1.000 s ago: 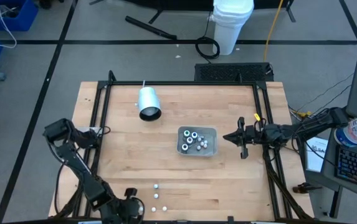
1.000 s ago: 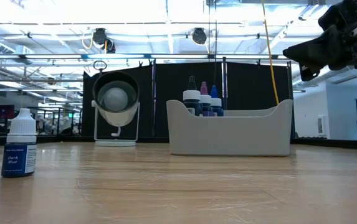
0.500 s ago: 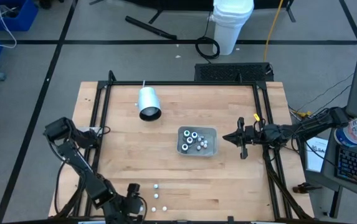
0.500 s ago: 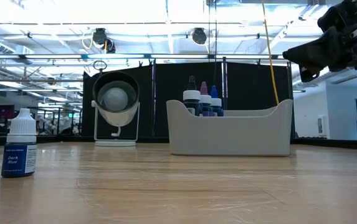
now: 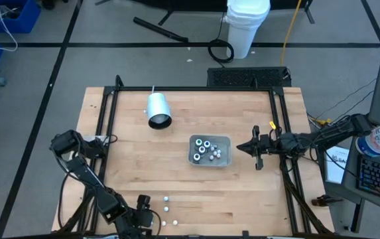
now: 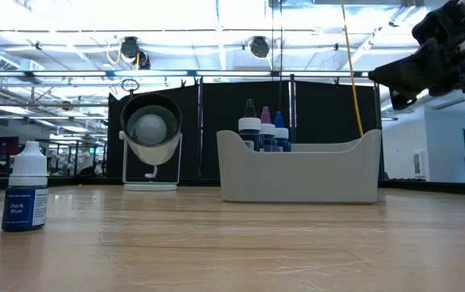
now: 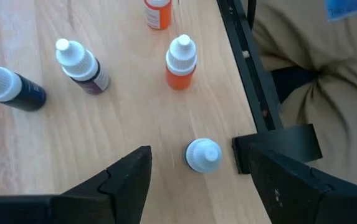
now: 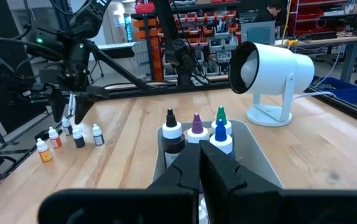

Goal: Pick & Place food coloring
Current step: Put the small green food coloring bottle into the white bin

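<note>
Left wrist view: left gripper (image 7: 194, 177) spread wide, empty, straddling a white-capped bottle (image 7: 203, 155) standing upright between the fingers (image 7: 125, 180), at the table's near edge beside the black frame rail (image 7: 247, 68). Just beyond the fingertips stands an orange bottle (image 7: 181, 61), then a purple one (image 7: 81, 66), a dark blue one (image 7: 7, 89) and another orange one (image 7: 158, 12). Likely light, stiff plastic, smooth, narrow-based so easy to tip; best pinched across the body under the cap. Low view: nearest bottle (image 6: 27, 188) reads "Dark Blue". Farther off, more bottles (image 5: 206, 149) sit in the grey tray (image 5: 224, 141). Right gripper (image 8: 202, 163) clenched, empty, hovering just beside the tray; white cylinder (image 5: 157, 110) lies beyond.
</note>
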Available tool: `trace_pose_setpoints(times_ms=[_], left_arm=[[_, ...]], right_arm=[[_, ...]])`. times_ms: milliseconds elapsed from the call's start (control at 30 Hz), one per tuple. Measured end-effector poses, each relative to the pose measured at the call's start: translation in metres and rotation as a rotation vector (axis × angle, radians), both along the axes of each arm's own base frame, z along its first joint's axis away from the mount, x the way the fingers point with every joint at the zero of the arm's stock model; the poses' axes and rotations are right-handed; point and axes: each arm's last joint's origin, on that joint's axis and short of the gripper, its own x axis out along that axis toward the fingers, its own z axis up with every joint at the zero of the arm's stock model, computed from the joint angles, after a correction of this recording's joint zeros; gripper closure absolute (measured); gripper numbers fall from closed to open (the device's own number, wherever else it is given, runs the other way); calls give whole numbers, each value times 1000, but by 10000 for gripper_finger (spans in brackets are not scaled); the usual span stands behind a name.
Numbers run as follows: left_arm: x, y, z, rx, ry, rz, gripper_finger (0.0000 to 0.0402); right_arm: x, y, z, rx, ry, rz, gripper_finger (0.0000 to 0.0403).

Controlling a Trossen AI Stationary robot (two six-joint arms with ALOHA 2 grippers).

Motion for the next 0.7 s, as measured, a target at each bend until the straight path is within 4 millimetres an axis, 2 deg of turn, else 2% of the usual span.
trace_pose_setpoints(times_ms=[700], left_arm=[[2,2,-2,29,-31,42,133]], right_arm=[[0,0,-1,6,4,-4,403]])
